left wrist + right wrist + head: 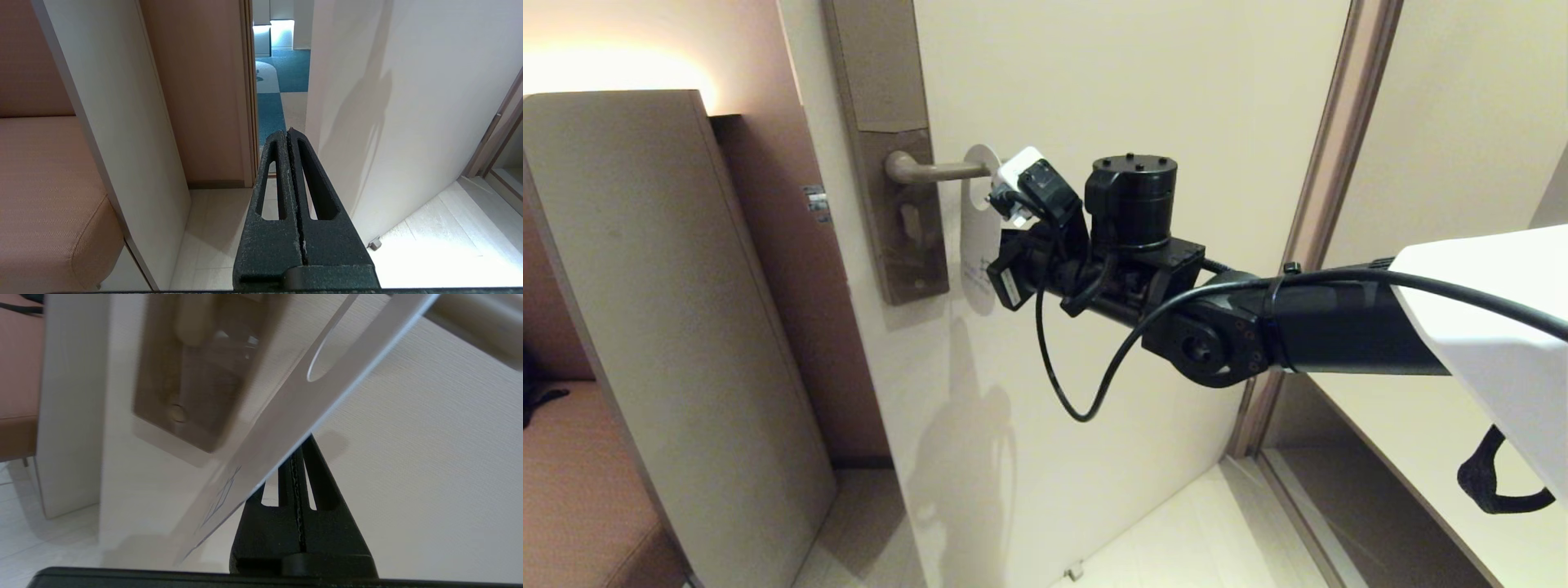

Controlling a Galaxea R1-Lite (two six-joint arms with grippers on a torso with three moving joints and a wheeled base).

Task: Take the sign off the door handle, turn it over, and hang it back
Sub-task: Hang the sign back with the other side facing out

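Room: hotel-style doorway, pale door point(1143, 106) ajar, partition panel point(645, 327) and couch point(45, 183) on the robot's left, light floor point(441, 237).
Lock plate point(886, 155): tall, brownish, on the door's edge side.
Right arm: reaches across to the handle; right gripper point(295, 457) jaws closed at the sign's edge, card not pinched between them.
Left gripper point(287, 136): parked low, facing the door gap, jaws closed, empty.
Handle point(935, 171): horizontal lever, free end pointing at the gripper.
Sign point(978, 237): white face showing in both views, tilted, top beside the lever's free end; can't tell whether the hole point(327, 355) is around the lever or just off it.
Step (judgement): sign at the lever tip, being touched or pushed.
Risk: closed jaws only touch or push, so the card may twist or slip.
Risk: hole rim catches the lever tip, so the card bends or drops.
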